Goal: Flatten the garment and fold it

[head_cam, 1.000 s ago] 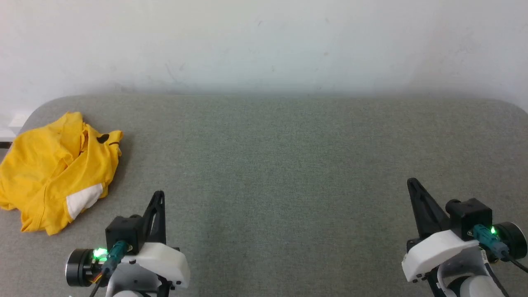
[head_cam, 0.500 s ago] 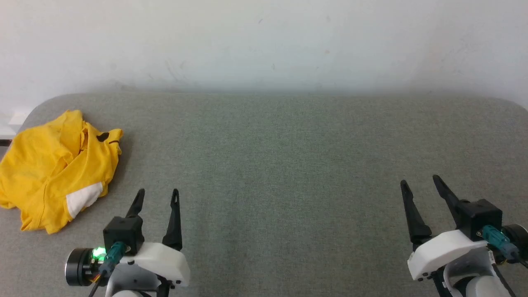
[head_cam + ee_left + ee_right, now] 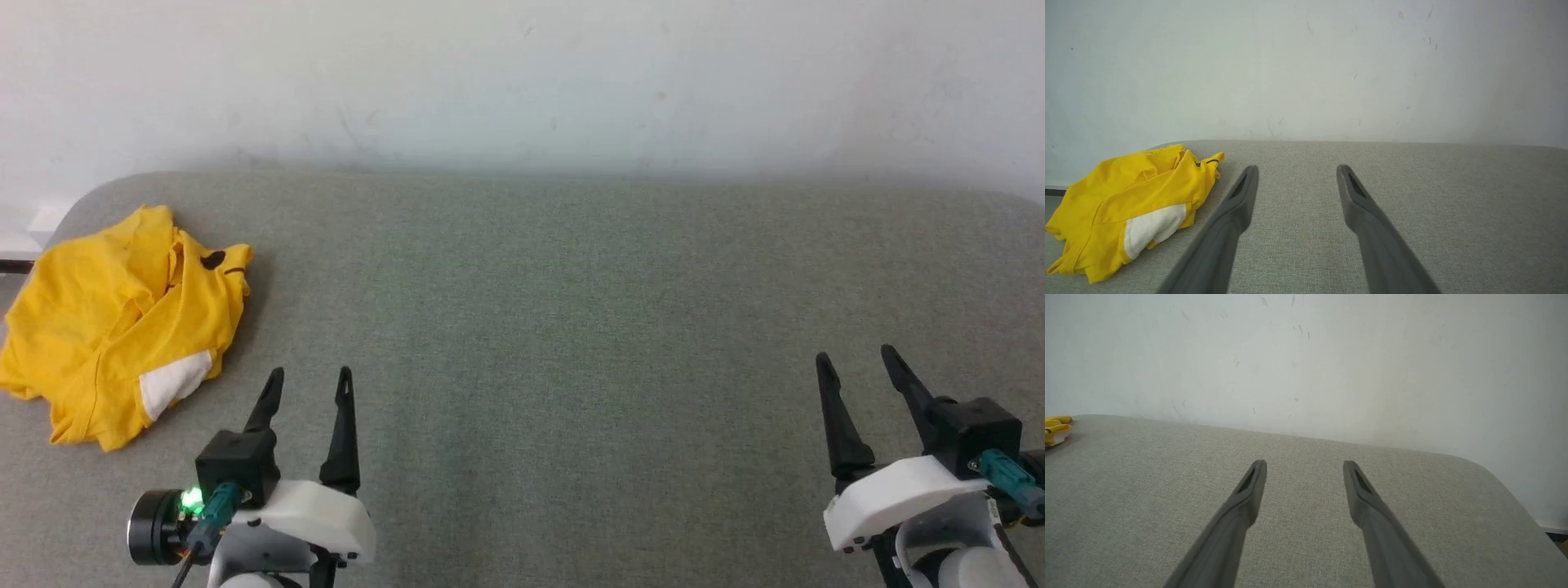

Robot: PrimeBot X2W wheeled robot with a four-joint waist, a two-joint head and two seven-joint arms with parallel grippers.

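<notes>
The garment (image 3: 114, 314) lies crumpled in a heap at the far left of the grey table, bright yellow with a white patch and a few black marks showing. It also lies at the lower left in the left wrist view, garment (image 3: 1126, 200), and its edge peeks in at the left in the right wrist view, garment (image 3: 1055, 428). My left gripper (image 3: 310, 376) stands open above the table just right of the heap, apart from it, nothing between its fingers. Far to the right, my right gripper (image 3: 853, 359) is open and empty too.
The grey fabric-covered table (image 3: 555, 327) has rounded corners and runs back to a white wall (image 3: 522, 82). Its left edge passes close behind the heap, and its right edge (image 3: 1515, 490) drops off beside my right gripper.
Both grippers went from shut to open. The head view has shifted slightly, so the heap and the table sit a little higher and further right in it.
</notes>
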